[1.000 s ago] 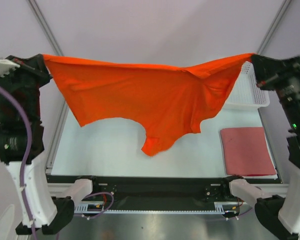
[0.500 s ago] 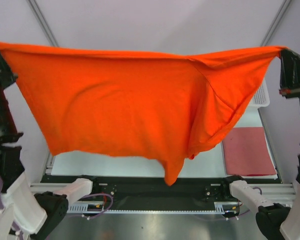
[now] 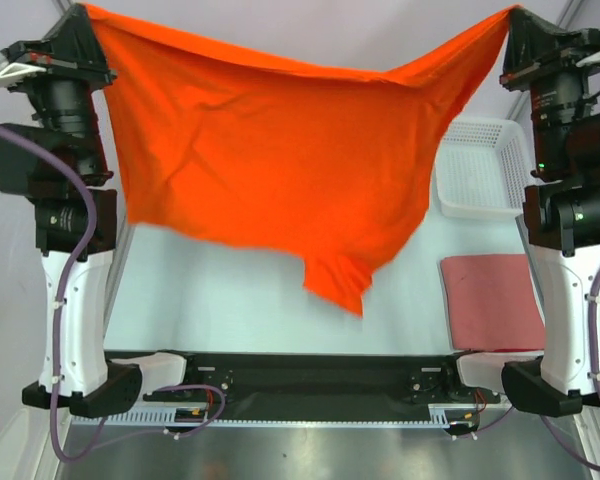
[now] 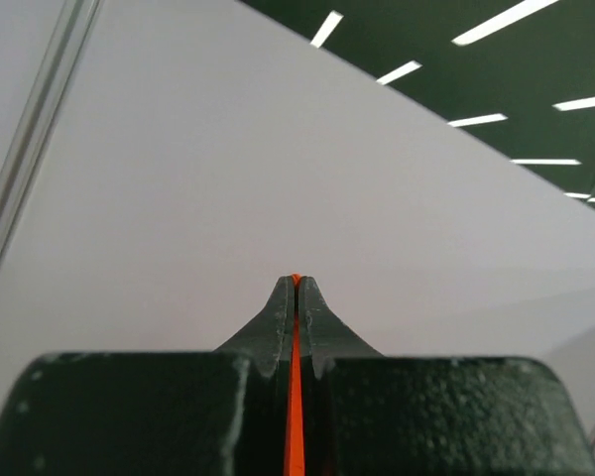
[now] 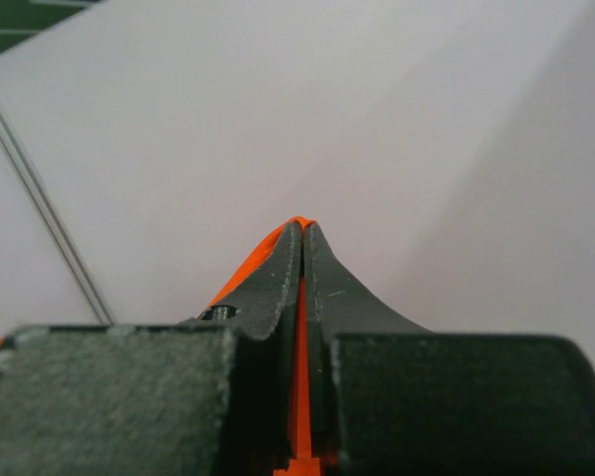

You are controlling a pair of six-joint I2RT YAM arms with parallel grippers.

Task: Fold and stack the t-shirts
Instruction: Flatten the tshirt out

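- Look first at the white basket on the far right of the tabletop: you see its lattice floor and walls, with its left end hidden behind hanging cloth
- Your orange t-shirt is up in the air, stretched between the two arms to the left of the basket; its top edge sags in the middle and one loose corner droops lowest, hanging over the tabletop
- Your left gripper, well to the left of the basket, is pressed together on the shirt's upper left corner; its wrist view shows a thin orange strip pinched between the fingers
- Your right gripper, above the basket in the top view, is likewise pinching the upper right corner, orange cloth showing at its fingertips
- The brick-red t-shirt lies folded flat just on the near side of the basket
- Against half a second ago: the orange t-shirt then covered nearly all of the basket and its low corner reached down over the arm bases; now most of the basket shows, while the brick-red t-shirt has not moved
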